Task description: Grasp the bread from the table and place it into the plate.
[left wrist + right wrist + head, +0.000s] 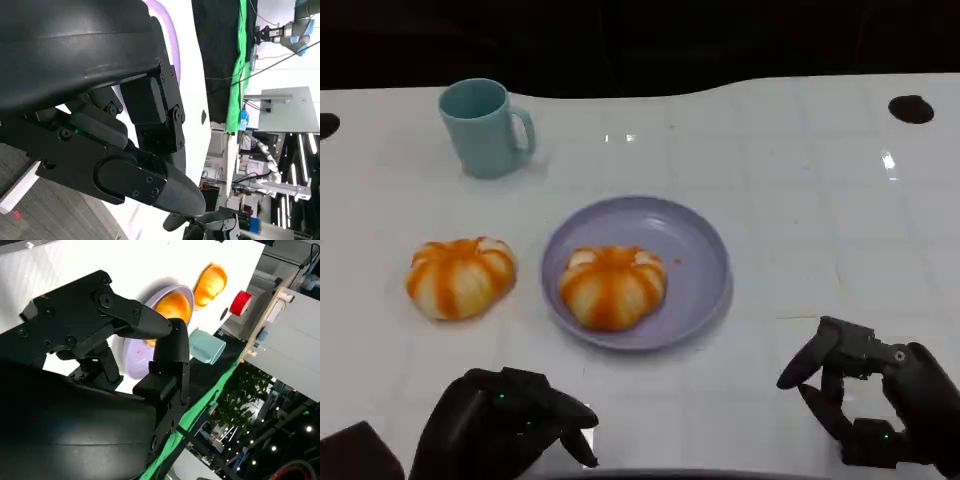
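Resting inside the lilac plate, toward its near-left part, sat one orange-and-cream striped bread roll, its underside touching the plate's floor. A second roll of the same kind lay on the white table just to the left of the plate, apart from its rim. Beyond the plate and to its left stood a pale teal mug, upright, with its handle turned toward the plate's side.

Nearer the robot than the plate, and to its left, the left hand hung low over the table edge with its fingers curled inward and nothing visible between them. Nearer than the plate and to its right, the right hand held nothing; its fingers were bent, with their tips closed against the thumb. Neither hand touched the plate or either roll.

From the right wrist camera, the plate and its roll appeared past the black fingers, with the other roll and the mug close by.
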You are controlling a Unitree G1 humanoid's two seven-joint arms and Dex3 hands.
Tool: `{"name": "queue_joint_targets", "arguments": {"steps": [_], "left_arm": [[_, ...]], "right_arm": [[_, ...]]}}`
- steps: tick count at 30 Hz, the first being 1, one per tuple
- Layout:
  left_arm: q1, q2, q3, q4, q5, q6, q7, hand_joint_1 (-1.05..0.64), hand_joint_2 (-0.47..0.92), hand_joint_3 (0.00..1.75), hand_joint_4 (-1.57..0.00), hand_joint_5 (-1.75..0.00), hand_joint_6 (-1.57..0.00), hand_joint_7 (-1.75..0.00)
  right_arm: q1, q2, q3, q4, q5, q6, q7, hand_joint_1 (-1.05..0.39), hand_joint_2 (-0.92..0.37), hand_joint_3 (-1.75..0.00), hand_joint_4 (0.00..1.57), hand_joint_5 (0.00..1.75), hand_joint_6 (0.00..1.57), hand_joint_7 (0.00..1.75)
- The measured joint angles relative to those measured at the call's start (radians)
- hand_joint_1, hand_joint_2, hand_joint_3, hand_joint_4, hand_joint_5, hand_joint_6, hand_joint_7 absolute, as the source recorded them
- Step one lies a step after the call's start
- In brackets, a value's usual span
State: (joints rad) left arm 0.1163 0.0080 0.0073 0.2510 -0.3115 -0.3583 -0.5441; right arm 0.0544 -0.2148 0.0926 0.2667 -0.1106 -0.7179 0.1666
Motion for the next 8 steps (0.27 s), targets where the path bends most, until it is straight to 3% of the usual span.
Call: {"name": "queue_joint_targets", "arguments": {"steps": [8], "left_arm": [[0.0,0.0,0.0,0.0,0.0,0.0,0.0,-0.98,0.92,0.01,-1.12,-1.09,-1.44,-0.23]], "right_arm": [[-0.001,-0.001,0.0,0.007,0.001,0.0,0.024,-0.32,-0.63,-0.95,0.84,1.75,0.7,1.45]]}}
